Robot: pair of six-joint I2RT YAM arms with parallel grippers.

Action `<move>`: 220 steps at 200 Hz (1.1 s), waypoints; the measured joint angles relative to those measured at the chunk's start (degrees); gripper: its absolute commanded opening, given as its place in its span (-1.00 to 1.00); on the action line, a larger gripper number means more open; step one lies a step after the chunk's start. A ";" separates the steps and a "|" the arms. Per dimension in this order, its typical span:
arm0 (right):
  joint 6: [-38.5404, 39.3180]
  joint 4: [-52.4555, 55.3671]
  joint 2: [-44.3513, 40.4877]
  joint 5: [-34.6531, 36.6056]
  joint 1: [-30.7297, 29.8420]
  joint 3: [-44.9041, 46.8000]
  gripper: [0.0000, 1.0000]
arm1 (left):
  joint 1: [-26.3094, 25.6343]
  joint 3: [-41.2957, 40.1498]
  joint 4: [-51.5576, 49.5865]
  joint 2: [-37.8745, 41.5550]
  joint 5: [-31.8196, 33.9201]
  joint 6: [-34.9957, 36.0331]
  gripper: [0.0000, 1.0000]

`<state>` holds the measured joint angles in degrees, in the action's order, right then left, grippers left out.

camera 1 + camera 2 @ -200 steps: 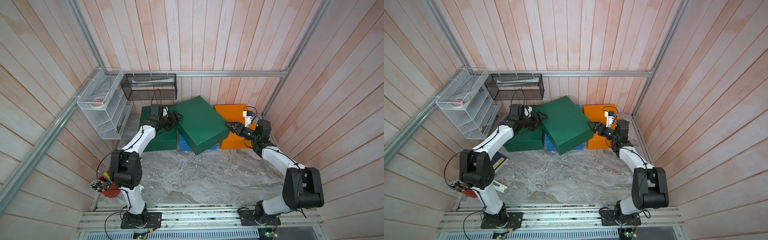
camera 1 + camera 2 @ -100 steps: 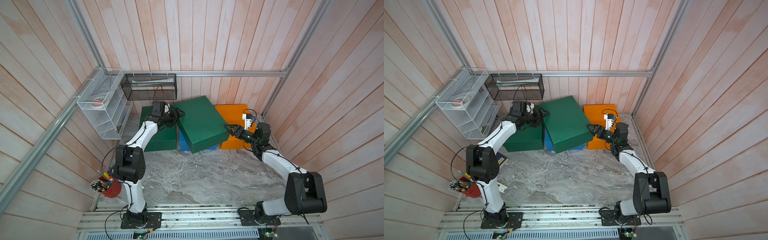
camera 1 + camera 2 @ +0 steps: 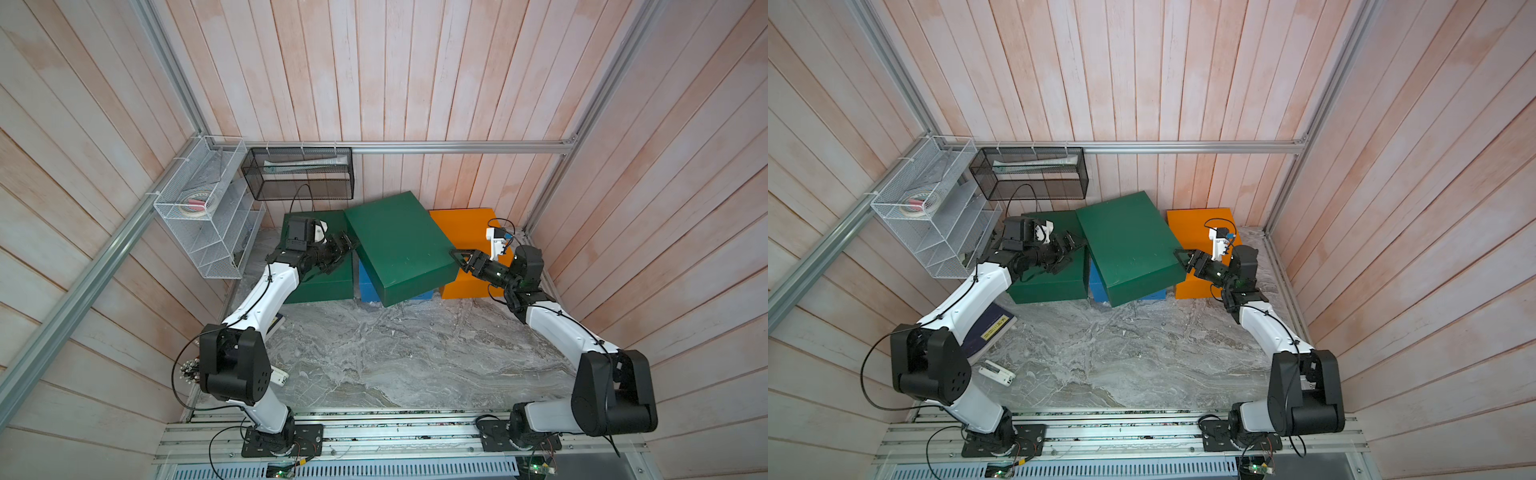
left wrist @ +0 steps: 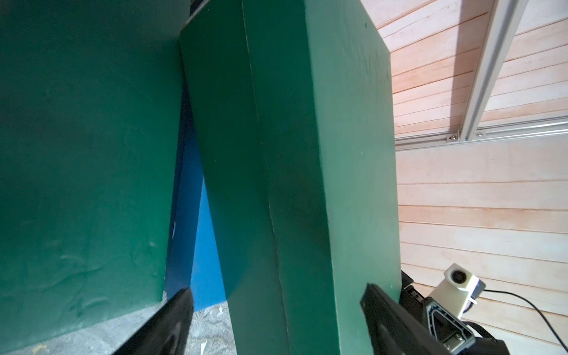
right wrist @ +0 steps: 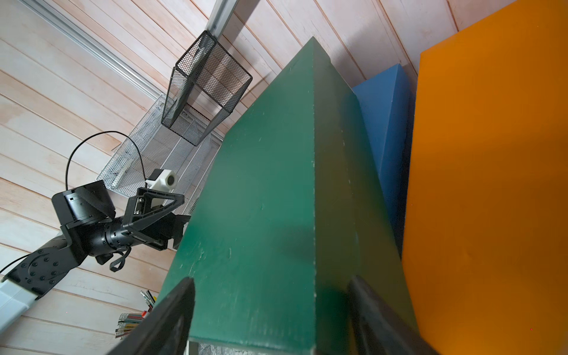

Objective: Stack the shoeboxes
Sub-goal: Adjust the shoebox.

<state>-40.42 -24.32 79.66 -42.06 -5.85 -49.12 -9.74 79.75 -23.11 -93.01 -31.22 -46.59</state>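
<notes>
- In a top view: tilted green shoebox [image 3: 399,245] rests askew on blue shoebox [image 3: 368,286], between flat green shoebox [image 3: 320,289] and orange shoebox [image 3: 469,232].
- Left wrist view: left gripper [image 4: 276,290] straddles the tilted box's end — jaws spread, one finger clear of it.
- Right wrist view: right gripper [image 5: 270,281] grasps the opposite end.

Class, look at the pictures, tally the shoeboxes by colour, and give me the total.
Green: 2 (tilted green shoebox, flat green shoebox)
Blue: 1 (blue shoebox)
Orange: 1 (orange shoebox)
Total: 4
</notes>
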 measured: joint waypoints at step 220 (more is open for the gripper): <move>-0.24 0.28 -1.27 -0.79 -3.67 4.24 0.58 | -2.56 24.74 -4.13 -20.15 -2.82 1.79 0.81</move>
<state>-40.66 -24.03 78.39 -42.85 -9.52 -44.88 -12.29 104.49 -27.24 -113.16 -34.04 -44.80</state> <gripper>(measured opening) 0.793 0.902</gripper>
